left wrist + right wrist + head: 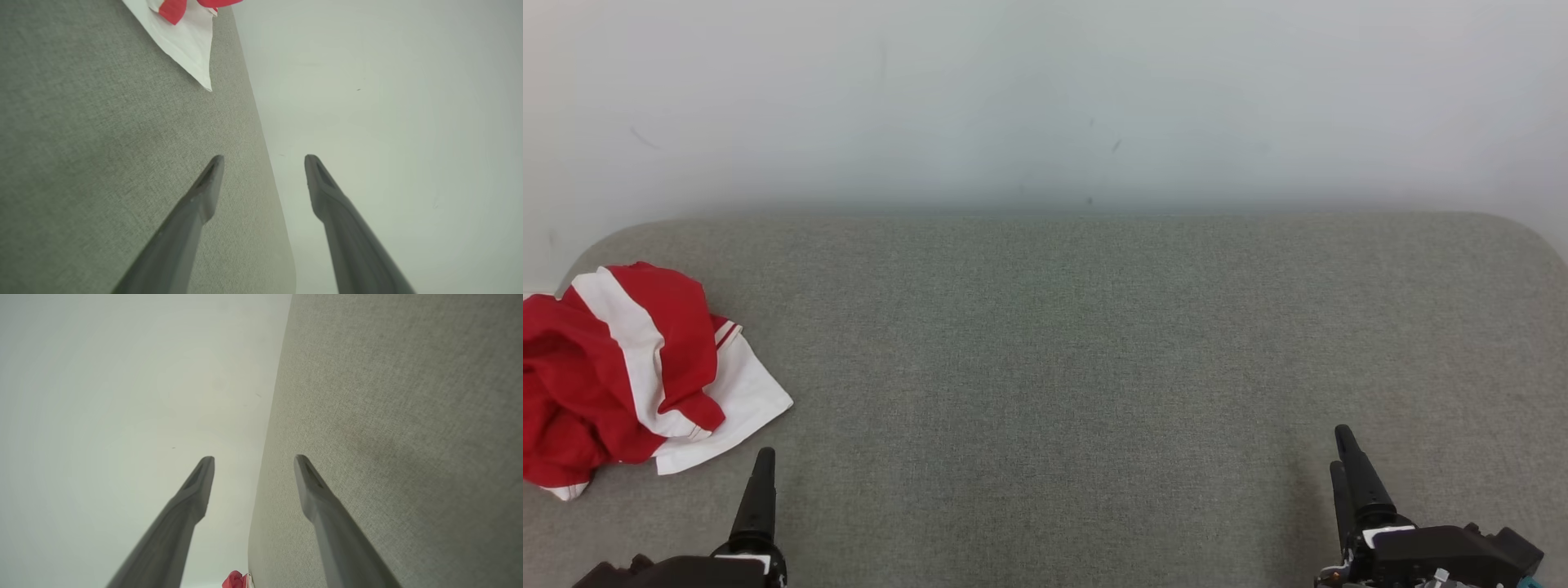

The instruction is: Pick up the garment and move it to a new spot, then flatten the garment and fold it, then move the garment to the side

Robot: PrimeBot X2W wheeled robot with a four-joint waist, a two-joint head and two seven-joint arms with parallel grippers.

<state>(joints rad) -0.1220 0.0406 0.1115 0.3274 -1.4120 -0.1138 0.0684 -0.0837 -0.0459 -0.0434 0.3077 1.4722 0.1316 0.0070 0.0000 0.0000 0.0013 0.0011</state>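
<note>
1. garment [621,367]: bunched at far-left end of grey pad [1094,343]. Red body heaped; 1 white sleeve spread flat toward pad centre. Its left part is cut by the head-view edge, so overhang past the pad end cannot be judged.

2. L gripper [264,159]: at pad front-left, just right of the sleeve, not touching. 2 fingers spread wide; nothing between them.

3. R gripper [254,457]: at pad front-right, well apart from garment. Fingers spread wide; nothing held.

Step in hand (est.): stage 1 of 3, pick-up, not yet begun; garment lies free.

Next move (est.): L arm is nearer. Req.: reach toward pad's left end, descend onto the heap, close on a thick red fold rather than the loose sleeve edge, so the whole item lifts. Bare pad centre looks the likely drop spot. R arm can assist w/ flattening once garment is within reach.
</note>
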